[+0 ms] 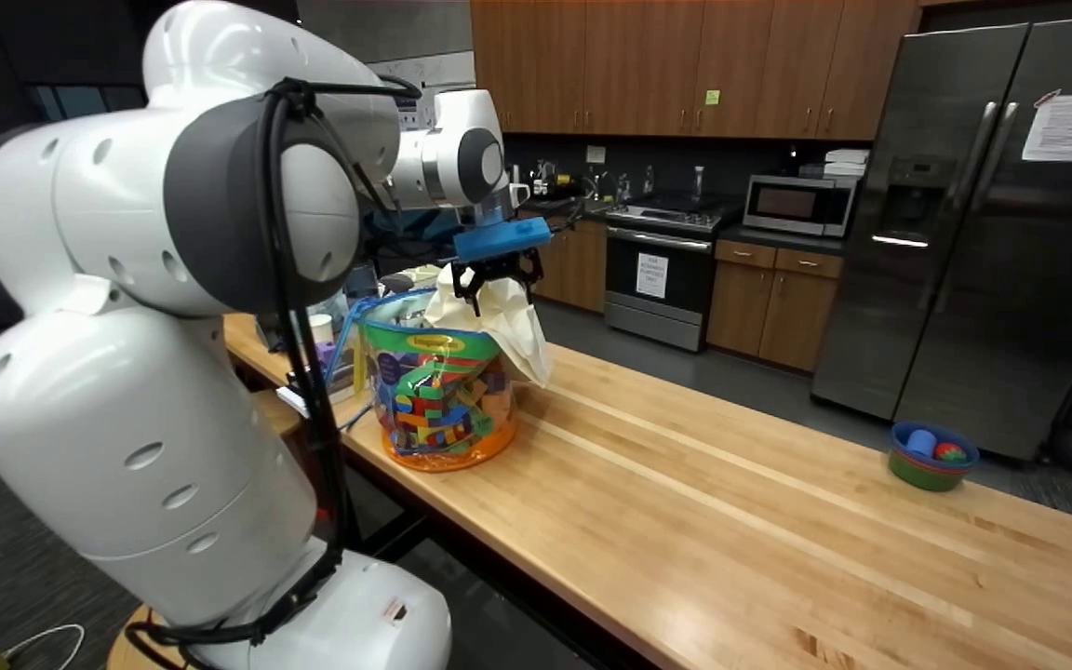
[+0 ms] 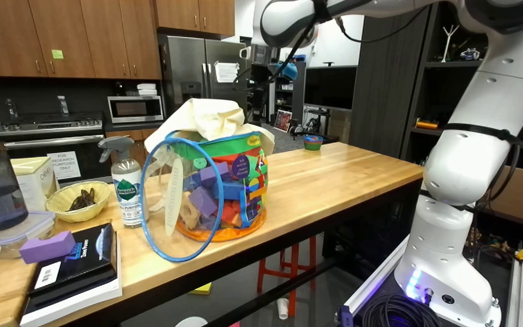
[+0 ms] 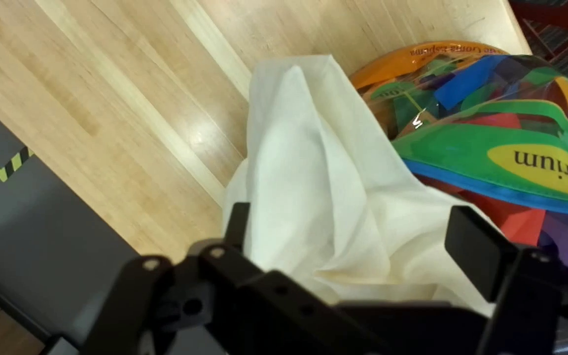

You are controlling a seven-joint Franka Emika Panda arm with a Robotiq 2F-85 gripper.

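A cream cloth [image 1: 525, 346] lies bunched over the top of a clear toy tub [image 1: 443, 346], part of it hanging down the outside. In both exterior views the cloth [image 2: 207, 116] covers much of the tub's opening. The tub [image 2: 227, 148] has a green band, a blue rim and an orange base, with coloured foam blocks inside. My gripper [image 1: 502, 292] is just above the cloth. In the wrist view its fingers [image 3: 479, 251] stand wide apart, with cloth [image 3: 303, 167] spread below and between them. Nothing is clamped; whether a fingertip touches the cloth I cannot tell.
The tub's blue-rimmed clear lid [image 2: 180, 259] hangs open at its side. Close by are a spray bottle [image 2: 126, 193], a yellow basket [image 2: 73, 216], a purple block [image 2: 48, 246] and a black box [image 2: 75, 268]. Stacked bowls [image 1: 929, 477] stand at the wooden table's [image 1: 685, 521] far end.
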